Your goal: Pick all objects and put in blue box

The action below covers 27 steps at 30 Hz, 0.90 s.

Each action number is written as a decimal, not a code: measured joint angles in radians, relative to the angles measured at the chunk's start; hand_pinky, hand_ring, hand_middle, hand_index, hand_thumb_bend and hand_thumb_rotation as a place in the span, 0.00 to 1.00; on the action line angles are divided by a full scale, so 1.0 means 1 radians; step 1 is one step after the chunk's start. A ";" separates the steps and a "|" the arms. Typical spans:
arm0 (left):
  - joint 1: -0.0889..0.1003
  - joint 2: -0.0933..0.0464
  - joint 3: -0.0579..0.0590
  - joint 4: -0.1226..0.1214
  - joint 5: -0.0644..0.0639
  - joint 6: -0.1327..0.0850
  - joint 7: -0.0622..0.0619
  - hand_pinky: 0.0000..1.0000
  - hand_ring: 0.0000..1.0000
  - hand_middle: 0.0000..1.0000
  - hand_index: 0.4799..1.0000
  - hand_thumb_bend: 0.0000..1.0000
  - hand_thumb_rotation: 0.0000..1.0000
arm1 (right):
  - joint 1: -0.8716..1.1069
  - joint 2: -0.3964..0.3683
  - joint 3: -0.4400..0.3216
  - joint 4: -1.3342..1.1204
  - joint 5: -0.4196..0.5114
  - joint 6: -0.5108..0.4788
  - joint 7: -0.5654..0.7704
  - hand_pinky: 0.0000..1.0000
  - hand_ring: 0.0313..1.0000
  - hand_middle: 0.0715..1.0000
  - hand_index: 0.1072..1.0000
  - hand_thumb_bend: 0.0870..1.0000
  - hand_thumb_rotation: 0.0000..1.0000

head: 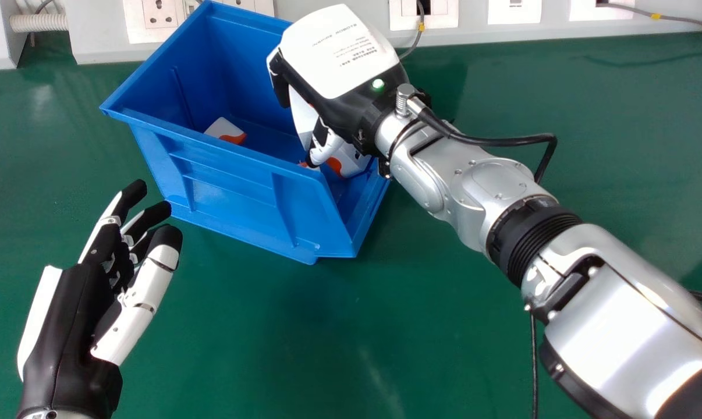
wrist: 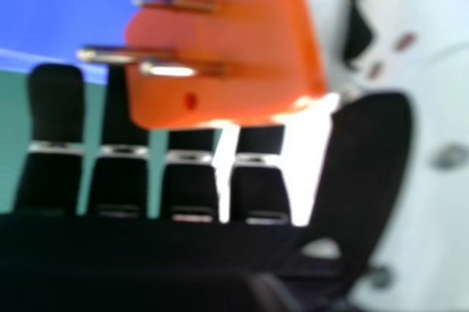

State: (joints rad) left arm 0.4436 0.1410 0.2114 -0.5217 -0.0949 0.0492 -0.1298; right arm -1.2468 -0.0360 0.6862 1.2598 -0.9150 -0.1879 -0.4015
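Beneath and around the robot's right hand (head: 357,96) stands an open, tapered blue plastic box (head: 229,186) on a glossy green tabletop (head: 421,331). Behind the hand, white rectangular socket plates (head: 514,11) line a pale wall strip; a black cable (head: 496,140) loops beside its wrist. Both the hand and the box's near wall partly hide the interior. The left hand (head: 71,302), well apart on the robot's left, lies outside the box, its fingers relaxed.

Small dark print and a lit green indicator mark the back of the right hand.

Held between the bent fingers and thumb of the right hand is an orange-and-white plug adapter (wrist: 234,56), within the box's mouth. Its orange face carries three shiny metal pins (wrist: 117,55) and a small dark hole. To the left of the hand, inside the box, lies a white block with an orange patch (head: 225,129); just beneath the hand, another white-and-orange piece (head: 351,163) is partly covered.
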 measured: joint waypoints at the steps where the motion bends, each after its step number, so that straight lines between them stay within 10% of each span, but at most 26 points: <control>1: 0.003 -0.001 -0.002 -0.002 0.003 0.000 0.000 0.80 0.87 0.89 0.87 0.38 0.60 | 0.000 0.001 0.000 0.001 0.001 0.000 0.000 0.34 0.43 0.50 0.39 0.45 0.00; 11: 0.013 -0.008 -0.012 -0.034 0.035 0.024 0.010 0.79 0.87 0.89 0.86 0.37 0.59 | 0.000 0.025 -0.001 0.019 0.005 -0.003 -0.016 0.34 0.43 0.50 0.38 0.45 0.00; 23: 0.022 -0.008 -0.018 -0.042 0.038 0.029 0.011 0.79 0.87 0.89 0.86 0.37 0.58 | 0.001 0.024 -0.013 0.029 0.026 -0.001 0.035 0.37 0.51 0.56 0.39 0.44 0.00; 27: 0.023 -0.008 -0.019 -0.042 0.038 0.029 0.011 0.80 0.87 0.89 0.86 0.37 0.59 | 0.001 0.022 0.009 0.029 0.008 0.030 0.046 0.60 0.73 0.76 0.64 0.52 0.00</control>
State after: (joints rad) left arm 0.4662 0.1325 0.1924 -0.5634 -0.0566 0.0777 -0.1193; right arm -1.2456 -0.0144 0.6950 1.2886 -0.9066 -0.1576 -0.3550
